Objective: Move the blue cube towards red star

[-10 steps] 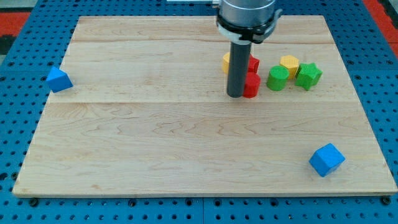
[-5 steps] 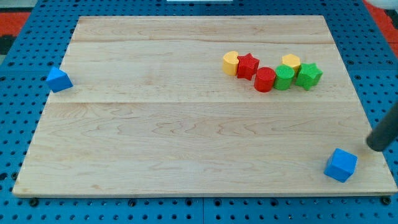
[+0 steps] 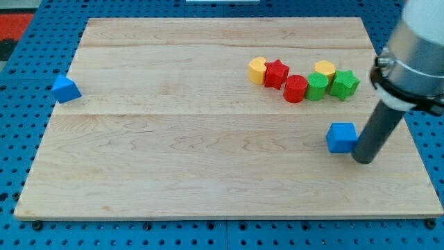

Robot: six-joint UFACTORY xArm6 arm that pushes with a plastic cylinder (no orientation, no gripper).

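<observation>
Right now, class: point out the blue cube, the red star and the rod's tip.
blue cube (image 3: 341, 137), camera view, middle of its front face.
red star (image 3: 277, 73), camera view, centre of its top.
my tip (image 3: 362, 159), camera view, rod's very end.

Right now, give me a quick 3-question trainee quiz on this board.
1. True or false: my tip is just to the view's right of the blue cube.
2. Which block sits between the yellow block at the row's left end and the red cylinder? A) green star B) red star C) blue cube
3. Fill in: the blue block off the board lies at the view's ____ edge.

Key: 1 true. 2 B, the red star. 3 left.
</observation>
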